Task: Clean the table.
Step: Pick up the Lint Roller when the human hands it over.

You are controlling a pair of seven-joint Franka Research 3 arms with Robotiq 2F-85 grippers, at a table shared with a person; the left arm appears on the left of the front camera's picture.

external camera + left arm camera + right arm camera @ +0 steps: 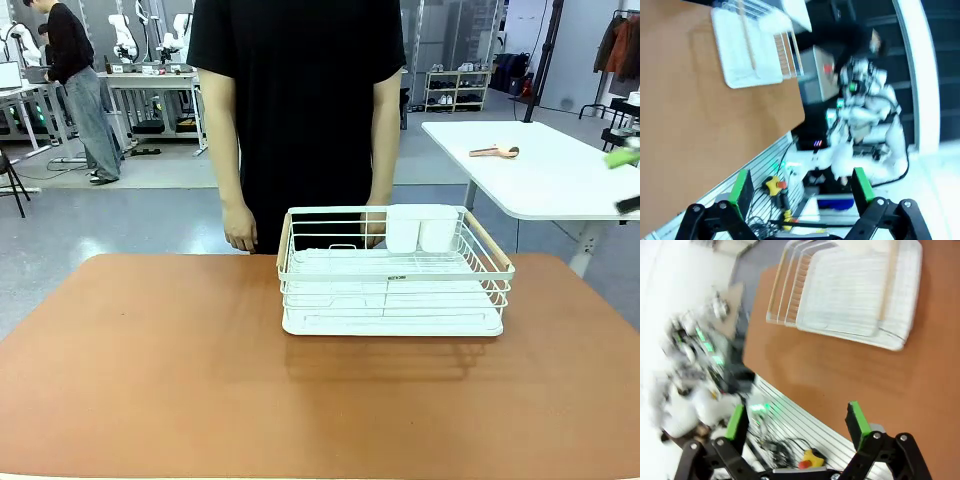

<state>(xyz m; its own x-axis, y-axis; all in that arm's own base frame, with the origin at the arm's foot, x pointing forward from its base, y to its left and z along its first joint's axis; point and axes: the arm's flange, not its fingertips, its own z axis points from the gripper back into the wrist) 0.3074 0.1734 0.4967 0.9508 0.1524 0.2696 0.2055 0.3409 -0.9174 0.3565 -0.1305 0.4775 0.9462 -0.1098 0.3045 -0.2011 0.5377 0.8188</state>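
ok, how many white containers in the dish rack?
2. Left white container and right white container stand side by side in the far right corner of the dish rack. None looks hidden.

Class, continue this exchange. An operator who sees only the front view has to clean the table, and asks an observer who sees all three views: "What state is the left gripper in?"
Observer: The left gripper is open, with nothing between its fingers.
Operator: And the right one?
Observer: The right gripper is open and empty too, by the table's near edge.
Operator: What sits along that edge, on the robot's side?
Observer: A white slatted rail with cables and a yellow button box.
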